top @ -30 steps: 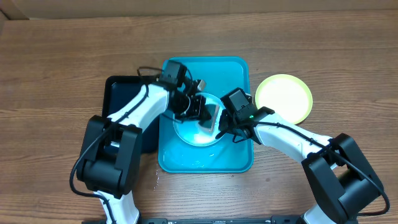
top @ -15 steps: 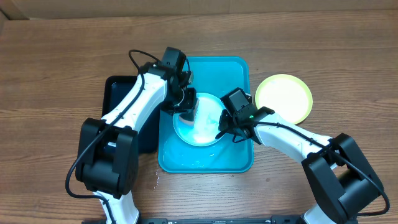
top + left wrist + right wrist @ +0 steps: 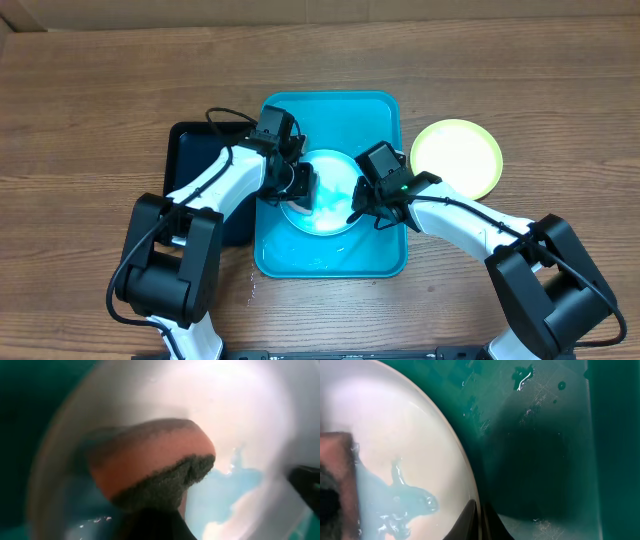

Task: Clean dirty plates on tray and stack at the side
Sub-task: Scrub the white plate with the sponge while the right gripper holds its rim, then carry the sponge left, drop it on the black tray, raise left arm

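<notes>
A light blue plate (image 3: 332, 190) lies on the turquoise tray (image 3: 335, 103), with a wet blue smear (image 3: 402, 502) across its pale centre. My left gripper (image 3: 302, 187) is shut on an orange sponge (image 3: 150, 460) with a dark scrub face, and it presses the sponge onto the plate's left part. The right gripper (image 3: 358, 210) is shut on the plate's right rim (image 3: 470, 495), one finger on each side of the edge. A yellow-green plate (image 3: 457, 157) sits on the table to the right of the tray.
A black tray (image 3: 195, 160) lies against the turquoise tray's left side, under my left arm. Water drops glisten on the tray floor (image 3: 540, 435). Wooden table surrounds everything.
My left gripper has dragged the sponge from the plate's middle over to its left side. The right gripper and the plate have stayed put.
</notes>
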`<action>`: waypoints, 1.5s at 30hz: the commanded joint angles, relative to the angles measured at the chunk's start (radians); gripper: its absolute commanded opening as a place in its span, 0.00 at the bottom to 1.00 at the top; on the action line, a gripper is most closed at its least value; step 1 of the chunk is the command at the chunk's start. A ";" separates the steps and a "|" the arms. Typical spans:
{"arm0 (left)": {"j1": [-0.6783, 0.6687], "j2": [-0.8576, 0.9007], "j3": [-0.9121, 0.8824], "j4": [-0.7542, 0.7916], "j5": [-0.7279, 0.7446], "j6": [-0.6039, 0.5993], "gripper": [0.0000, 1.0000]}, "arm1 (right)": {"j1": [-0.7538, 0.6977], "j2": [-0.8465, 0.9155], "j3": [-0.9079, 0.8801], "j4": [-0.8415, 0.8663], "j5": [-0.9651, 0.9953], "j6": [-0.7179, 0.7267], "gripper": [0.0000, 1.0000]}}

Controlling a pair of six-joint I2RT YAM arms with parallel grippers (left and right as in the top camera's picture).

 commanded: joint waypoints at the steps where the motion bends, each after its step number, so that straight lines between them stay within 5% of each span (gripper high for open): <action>1: -0.021 0.029 -0.032 0.027 0.247 0.019 0.04 | 0.005 -0.005 0.018 0.005 -0.002 -0.006 0.04; 11: 0.050 -0.006 0.199 -0.158 0.342 0.084 0.04 | 0.005 -0.005 0.018 0.002 -0.002 -0.006 0.09; 24: 0.262 -0.136 0.318 -0.534 -0.219 0.040 0.04 | 0.005 -0.005 0.018 0.002 -0.002 -0.006 0.09; 39: 0.299 -0.135 0.002 -0.317 -0.369 0.003 0.04 | 0.005 -0.005 0.018 0.002 -0.001 -0.006 0.10; 40: 0.299 -0.135 -0.005 -0.309 -0.364 0.003 0.07 | 0.005 -0.005 0.018 0.002 -0.001 -0.006 0.10; 43: 0.300 -0.135 0.014 -0.327 -0.343 0.004 0.47 | 0.005 -0.005 0.018 0.002 -0.001 -0.006 0.14; 45: 0.301 -0.135 0.051 -0.365 -0.312 0.008 0.51 | 0.005 -0.005 0.018 0.003 -0.001 -0.006 0.16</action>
